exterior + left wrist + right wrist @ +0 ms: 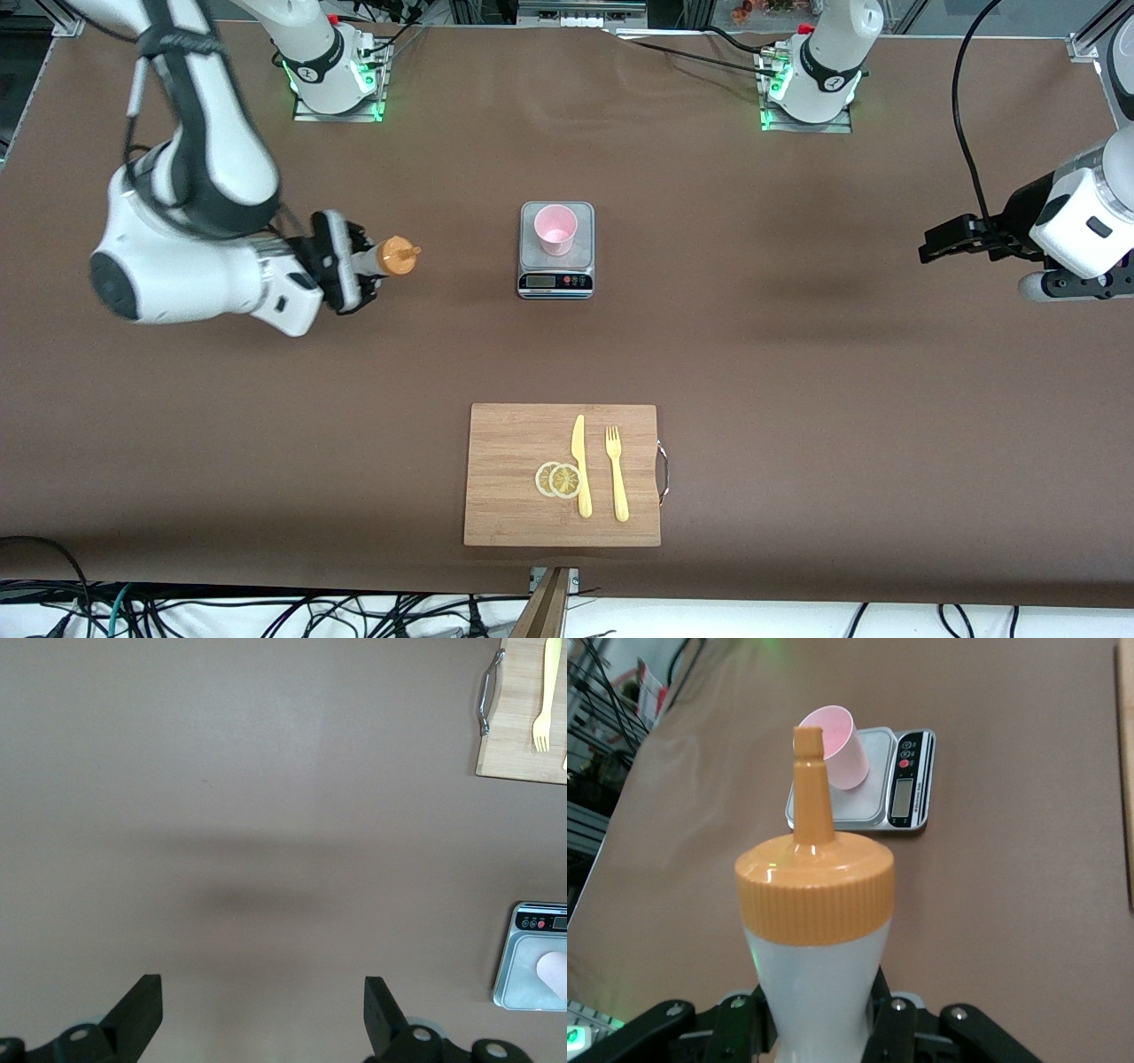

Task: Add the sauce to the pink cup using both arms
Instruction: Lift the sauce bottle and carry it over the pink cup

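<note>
My right gripper (353,264) is shut on the sauce bottle (390,257), whitish with an orange nozzle cap. It holds the bottle on its side above the table toward the right arm's end, nozzle pointing at the pink cup (555,229). The cup stands upright on a small scale (555,282) at mid-table. In the right wrist view the bottle (815,939) sits between the jaws of the gripper (819,1028), with the cup (837,749) apart from the nozzle. My left gripper (930,244) is open and empty at the left arm's end; its wrist view shows the gripper (263,1014) over bare table.
A wooden cutting board (514,514) lies nearer to the front camera than the scale. It carries two lemon slices (558,479), a yellow knife (580,465) and a yellow fork (616,474). The left wrist view shows the scale (523,979) and the board's handle (485,691).
</note>
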Robot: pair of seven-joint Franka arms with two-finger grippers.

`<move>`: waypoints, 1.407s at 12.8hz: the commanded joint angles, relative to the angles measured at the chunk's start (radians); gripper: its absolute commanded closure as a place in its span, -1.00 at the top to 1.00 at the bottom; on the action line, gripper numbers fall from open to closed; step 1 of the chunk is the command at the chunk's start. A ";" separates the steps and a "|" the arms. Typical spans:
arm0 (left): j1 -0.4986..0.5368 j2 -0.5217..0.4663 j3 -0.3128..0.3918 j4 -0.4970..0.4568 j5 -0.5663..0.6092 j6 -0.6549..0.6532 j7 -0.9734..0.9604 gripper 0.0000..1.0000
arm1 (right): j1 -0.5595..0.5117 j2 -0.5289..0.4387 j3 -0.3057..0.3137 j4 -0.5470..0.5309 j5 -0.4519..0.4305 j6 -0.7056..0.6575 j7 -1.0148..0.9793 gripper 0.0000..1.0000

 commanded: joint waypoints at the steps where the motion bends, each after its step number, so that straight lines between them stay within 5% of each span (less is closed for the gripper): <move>1: 0.011 0.004 -0.008 0.017 0.012 -0.008 0.026 1.00 | 0.117 -0.025 -0.010 -0.028 -0.133 0.058 0.165 -0.65; 4: 0.009 0.004 -0.006 0.017 0.012 -0.008 0.026 1.00 | 0.304 -0.027 -0.008 -0.042 -0.342 0.103 0.370 -0.61; 18: 0.011 0.004 -0.006 0.017 0.012 -0.008 0.026 1.00 | 0.642 0.094 -0.010 -0.051 -0.770 0.092 0.970 -0.57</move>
